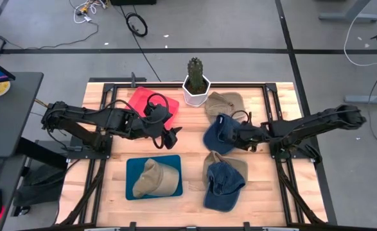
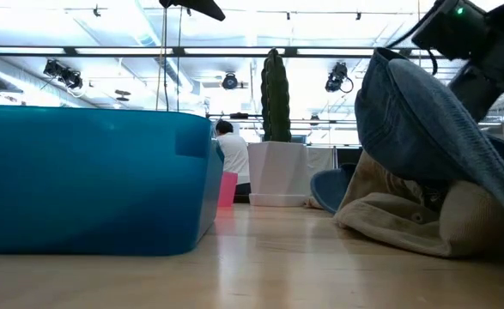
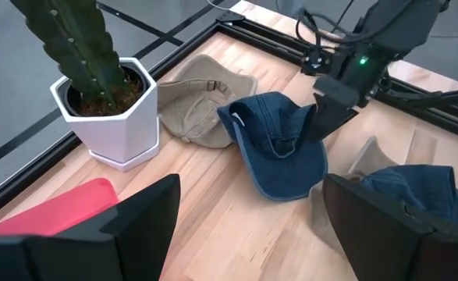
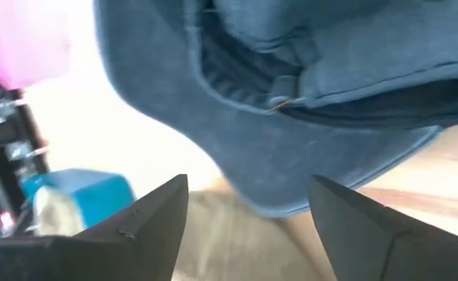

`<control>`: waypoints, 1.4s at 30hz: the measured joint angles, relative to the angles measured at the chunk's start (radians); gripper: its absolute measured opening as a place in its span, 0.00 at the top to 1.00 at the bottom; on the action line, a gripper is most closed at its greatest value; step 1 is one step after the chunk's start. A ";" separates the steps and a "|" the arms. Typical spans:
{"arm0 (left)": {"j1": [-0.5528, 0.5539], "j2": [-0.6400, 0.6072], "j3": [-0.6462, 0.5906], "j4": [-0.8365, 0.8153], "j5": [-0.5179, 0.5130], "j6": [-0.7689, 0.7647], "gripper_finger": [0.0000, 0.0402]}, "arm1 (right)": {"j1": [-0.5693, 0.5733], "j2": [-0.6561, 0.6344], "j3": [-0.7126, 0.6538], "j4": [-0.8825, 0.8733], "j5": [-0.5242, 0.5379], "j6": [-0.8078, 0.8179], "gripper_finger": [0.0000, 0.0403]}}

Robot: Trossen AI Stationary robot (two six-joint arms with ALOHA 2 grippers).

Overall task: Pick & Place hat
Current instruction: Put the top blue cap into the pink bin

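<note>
Blue hat (image 1: 219, 133) just beside right end effector (image 1: 238, 136), unheld

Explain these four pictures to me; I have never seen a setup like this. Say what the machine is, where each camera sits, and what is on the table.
Two dark robot arms work at a wooden table. One picture looks straight down, one looks level across the tabletop, and two come from cameras on the arms' wrists.

On the table: a potted cactus, a red tray, a blue tray holding a tan hat, and more tan and blue hats.

The left end effector hangs open and empty near the red tray. The right end effector is open at a blue hat in the middle.
</note>
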 joint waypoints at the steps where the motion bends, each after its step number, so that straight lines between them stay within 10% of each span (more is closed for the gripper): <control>1: 0.001 0.000 0.000 0.000 0.000 -0.004 0.21 | 0.000 -0.015 0.002 -0.004 -0.001 -0.005 0.35; 17: 0.004 0.000 0.000 0.000 -0.030 -0.002 0.21 | 0.052 -0.222 0.003 -0.366 -0.018 0.110 0.44; 42: 0.041 0.000 0.000 0.001 -0.021 0.023 0.21 | 0.051 -0.158 -0.193 -0.019 0.312 0.304 0.44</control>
